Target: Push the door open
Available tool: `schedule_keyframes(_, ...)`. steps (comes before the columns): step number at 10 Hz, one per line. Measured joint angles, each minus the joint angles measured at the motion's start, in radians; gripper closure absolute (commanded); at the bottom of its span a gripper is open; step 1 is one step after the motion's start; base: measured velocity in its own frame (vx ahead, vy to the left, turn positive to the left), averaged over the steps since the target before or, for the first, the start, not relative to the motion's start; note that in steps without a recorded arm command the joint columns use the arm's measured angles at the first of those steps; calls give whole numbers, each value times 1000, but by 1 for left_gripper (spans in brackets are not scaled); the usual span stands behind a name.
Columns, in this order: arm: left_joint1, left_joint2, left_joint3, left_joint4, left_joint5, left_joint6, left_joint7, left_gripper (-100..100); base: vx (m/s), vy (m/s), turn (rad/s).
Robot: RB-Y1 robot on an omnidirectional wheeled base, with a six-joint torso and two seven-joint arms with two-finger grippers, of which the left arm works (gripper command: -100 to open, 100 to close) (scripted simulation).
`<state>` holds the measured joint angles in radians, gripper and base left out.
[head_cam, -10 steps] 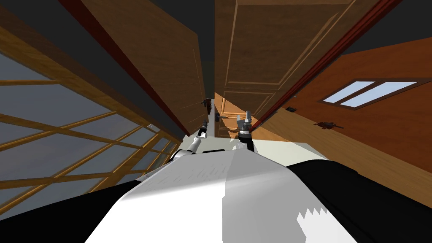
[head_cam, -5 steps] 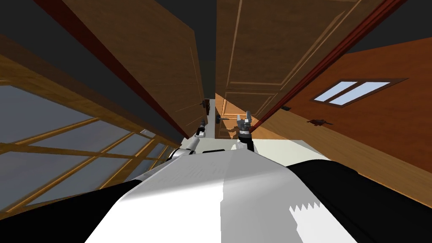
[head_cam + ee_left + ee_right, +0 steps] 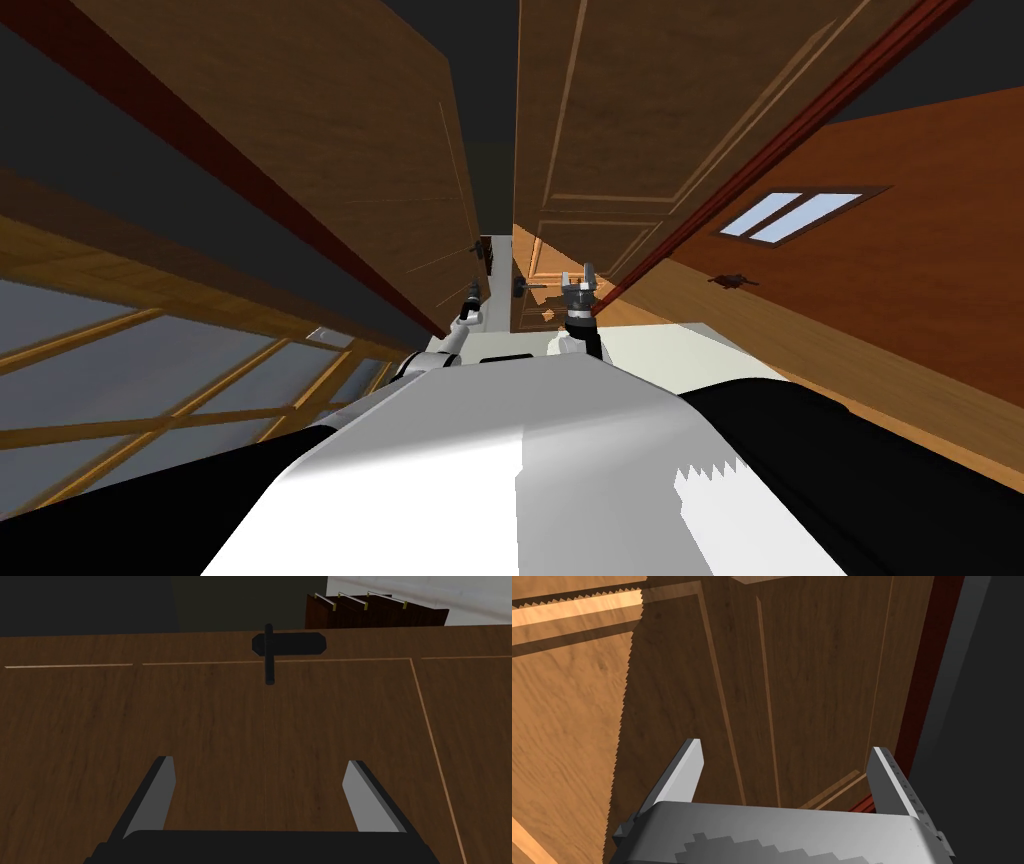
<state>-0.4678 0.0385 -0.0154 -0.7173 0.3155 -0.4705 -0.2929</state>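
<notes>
Left claw (image 3: 260, 761) gapes facing the brown door (image 3: 200, 726), whose black handle (image 3: 270, 661) points lengthwise toward it. Right claw (image 3: 787, 745) gapes too.

Double door of brown wood grain, in two leaves: left leaf (image 3: 380, 180) and right leaf (image 3: 620, 130), each scored with thin, lighter panel lines. Ajar, with a narrow gap between the two free edges. Near the left leaf's free edge, seen from the left wrist, a black lever handle (image 3: 270, 651) on a black oblong plate. On the right leaf's free edge, low down, a similar dark handle (image 3: 520, 287).
</notes>
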Motion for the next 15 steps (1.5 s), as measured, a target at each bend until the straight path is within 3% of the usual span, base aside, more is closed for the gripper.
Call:
schedule_keyframes(3, -26, 16, 53, 46, -2, -36, -15, -100, 109, 140, -145)
schedule_keyframes(6, -41, 37, 115, 60, -4, -47, -36, -100, 131, 150, -197)
schedule_keyframes(7, -22, 34, 139, 27, -6, -43, -51, -100, 88, 120, -97)
schedule_keyframes(10, -41, 40, 174, 58, -7, -61, -67, -100, 61, 97, -147)
schedule_keyframes(12, -64, 50, 214, 98, -9, -89, -75, -100, 78, 136, -149)
schedule_keyframes(15, -56, 46, 275, 73, -11, -88, -110, -100, 92, 141, -145)
